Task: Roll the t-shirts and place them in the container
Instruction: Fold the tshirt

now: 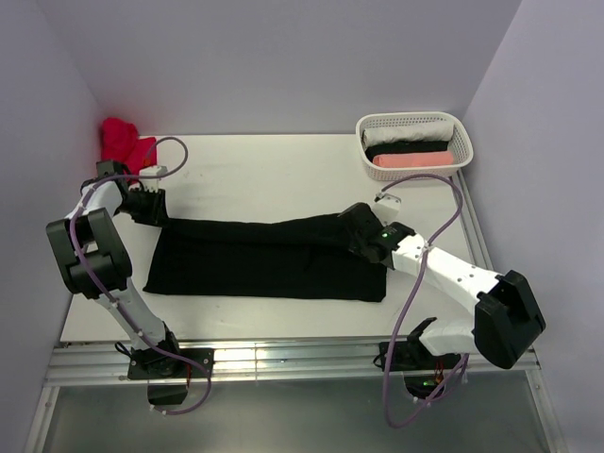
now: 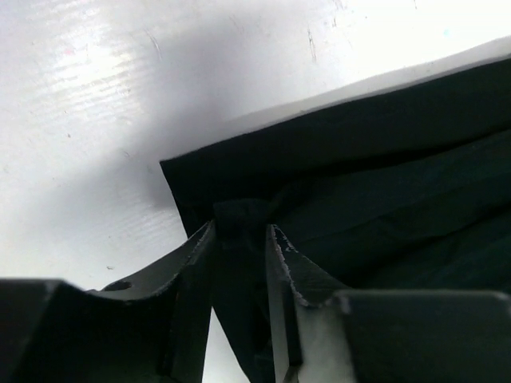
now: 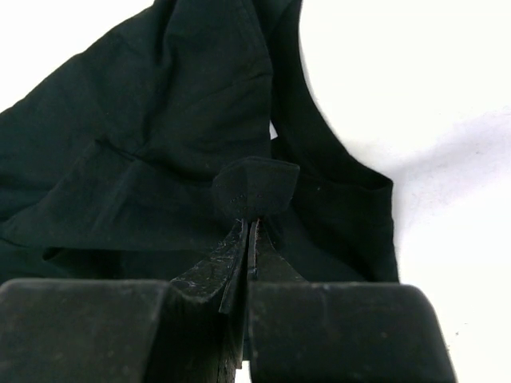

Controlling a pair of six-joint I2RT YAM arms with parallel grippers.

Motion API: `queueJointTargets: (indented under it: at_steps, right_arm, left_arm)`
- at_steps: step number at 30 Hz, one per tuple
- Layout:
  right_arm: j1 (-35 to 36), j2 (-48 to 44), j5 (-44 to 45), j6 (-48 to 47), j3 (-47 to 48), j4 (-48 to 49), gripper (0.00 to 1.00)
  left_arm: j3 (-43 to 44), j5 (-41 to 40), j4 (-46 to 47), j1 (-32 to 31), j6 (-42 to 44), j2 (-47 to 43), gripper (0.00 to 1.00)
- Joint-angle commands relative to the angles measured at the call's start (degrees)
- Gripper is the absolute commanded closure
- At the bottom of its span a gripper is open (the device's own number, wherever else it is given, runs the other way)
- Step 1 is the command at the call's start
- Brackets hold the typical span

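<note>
A black t-shirt (image 1: 264, 260) lies folded into a long band across the table. My left gripper (image 1: 160, 215) sits at its far-left corner. In the left wrist view its jaws stand apart around a puckered bit of that corner (image 2: 239, 214), so this gripper (image 2: 239, 227) is open with cloth loose between the fingers. My right gripper (image 1: 354, 226) is at the band's right end. In the right wrist view it (image 3: 251, 219) is shut on a small pinched fold (image 3: 254, 185) of the black t-shirt (image 3: 160, 120).
A crumpled red t-shirt (image 1: 123, 142) lies at the back left corner by the wall. At the back right stands a white basket (image 1: 411, 117) holding rolled white, black and pink tees. The table's front edge (image 1: 283, 342) runs just ahead of the arm bases.
</note>
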Motion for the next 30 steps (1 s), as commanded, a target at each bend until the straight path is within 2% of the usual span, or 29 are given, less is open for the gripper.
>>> queueJointTargets:
  at_steps: [1, 5, 13, 20, 24, 30]
  right_arm:
    - [0.73, 0.33, 0.98, 1.69, -0.41, 2.0, 1.0]
    - [0.91, 0.95, 0.81, 1.69, -0.76, 2.71, 1.0]
    - [1.08, 3.14, 0.37, 1.86, -1.73, 4.11, 1.0]
    - [1.09, 4.29, 0.54, 1.69, -1.56, 4.99, 1.0]
    - [1.17, 4.55, 0.45, 1.51, -1.21, 5.08, 1.0]
    - [1.09, 4.38, 0.54, 1.42, -0.94, 5.08, 1.0]
  left_arm:
    - [-0.2, 0.79, 0.89, 0.4, 1.22, -3.8, 0.64]
    - [0.76, 1.85, -0.6, 1.18, 0.78, -4.24, 0.62]
    - [4.1, 4.75, -7.72, 3.47, 0.78, -4.6, 0.48]
    - [8.75, 3.43, -4.21, 3.21, -10.71, 0.14, 0.47]
    - [13.77, 1.77, -6.84, 1.45, -12.84, 4.54, 0.46]
    - [13.25, -5.35, -5.35, -1.27, -14.86, 6.57, 0.46]
